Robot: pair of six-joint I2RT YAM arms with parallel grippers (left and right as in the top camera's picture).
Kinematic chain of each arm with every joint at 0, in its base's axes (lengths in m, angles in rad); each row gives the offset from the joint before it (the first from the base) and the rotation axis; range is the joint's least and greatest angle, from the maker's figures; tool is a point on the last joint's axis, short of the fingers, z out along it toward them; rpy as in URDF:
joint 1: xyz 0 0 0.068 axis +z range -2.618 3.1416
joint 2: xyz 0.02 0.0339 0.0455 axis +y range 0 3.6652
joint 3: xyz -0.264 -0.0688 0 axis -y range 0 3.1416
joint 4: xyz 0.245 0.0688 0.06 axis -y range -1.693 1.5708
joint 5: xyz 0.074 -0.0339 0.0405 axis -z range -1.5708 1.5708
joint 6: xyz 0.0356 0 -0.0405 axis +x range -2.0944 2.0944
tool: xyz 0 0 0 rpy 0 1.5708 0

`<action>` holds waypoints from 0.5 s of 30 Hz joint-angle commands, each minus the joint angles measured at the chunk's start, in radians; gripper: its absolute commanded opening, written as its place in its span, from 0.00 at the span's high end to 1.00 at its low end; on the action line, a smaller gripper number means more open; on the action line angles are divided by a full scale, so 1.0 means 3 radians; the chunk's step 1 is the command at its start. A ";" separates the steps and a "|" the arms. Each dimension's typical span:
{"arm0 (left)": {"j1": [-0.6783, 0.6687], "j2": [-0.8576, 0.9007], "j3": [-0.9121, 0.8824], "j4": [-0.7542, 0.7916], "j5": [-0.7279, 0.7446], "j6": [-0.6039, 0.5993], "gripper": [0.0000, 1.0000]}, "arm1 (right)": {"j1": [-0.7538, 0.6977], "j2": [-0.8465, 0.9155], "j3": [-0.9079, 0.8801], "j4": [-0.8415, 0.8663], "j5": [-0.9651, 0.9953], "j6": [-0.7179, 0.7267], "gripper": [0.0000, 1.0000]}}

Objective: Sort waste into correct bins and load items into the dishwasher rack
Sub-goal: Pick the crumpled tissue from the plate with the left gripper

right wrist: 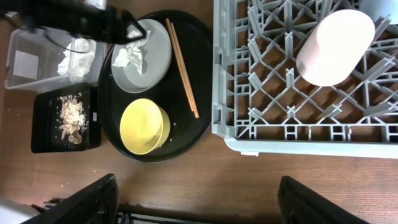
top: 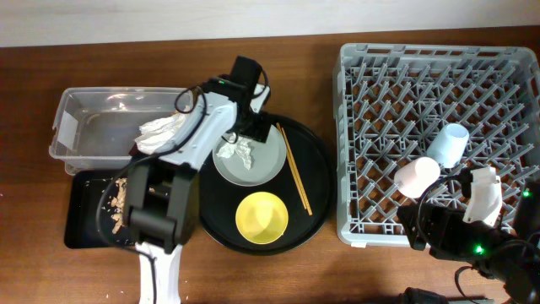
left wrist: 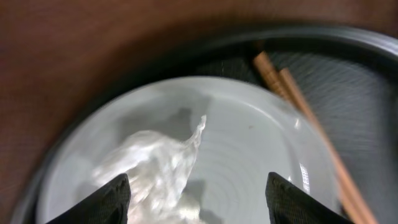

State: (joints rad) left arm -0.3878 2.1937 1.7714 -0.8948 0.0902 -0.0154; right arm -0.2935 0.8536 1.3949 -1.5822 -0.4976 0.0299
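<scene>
My left claw (left wrist: pixel 202 208) is released. Its two fingers (left wrist: pixel 112 200) stand wide apart just above the pale grey plate (left wrist: pixel 249 149). A crumpled white napkin (left wrist: pixel 155 171) lies on the plate between them, nearer one finger (contact cannot be confirmed, as the wrist view is blurred).

The plate sits at the rear of the round black tray (top: pixel 314 203). The chopsticks (top: pixel 295 169) lie side by side on the tray, just beside the plate's rim. The yellow bowl (top: pixel 261 215) stands upright at the front of the tray.

To the left of the round tray, the clear tub (top: pixel 93 110) holds a second napkin (top: pixel 164 131). In front of the tub, the black rectangular tray (top: pixel 84 221) holds the food scraps (top: pixel 118 203).

My right claw (right wrist: pixel 205 208) is also released, with nothing between its fingers. It hangs over the front part of the dishwasher rack (right wrist: pixel 280 115).

The pink cup (right wrist: pixel 336 46) rests among the pegs in the rack's front area. The light blue cup (top: pixel 447 143) sits just behind it (both appear mouth-down).
</scene>
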 commanded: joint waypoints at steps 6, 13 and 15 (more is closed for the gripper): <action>0.0024 0.0267 0.0130 -0.0230 -0.0090 0.0081 1.00 | 0.0020 -0.0010 0.0019 -0.0001 0.0019 0.0011 0.18; 0.0174 0.0024 0.1082 -0.1226 -0.0258 -0.0128 1.00 | 0.0020 -0.0010 0.0019 -0.0004 0.0042 0.0011 0.18; 0.0357 -0.0121 0.1141 -0.1247 -0.0439 -0.0273 1.00 | 0.0020 -0.0010 0.0019 -0.0004 0.0042 0.0011 0.18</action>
State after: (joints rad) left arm -0.3641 2.2551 2.0472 -1.2491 0.0525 -0.0246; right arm -0.2935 0.8536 1.3949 -1.5852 -0.4938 0.0303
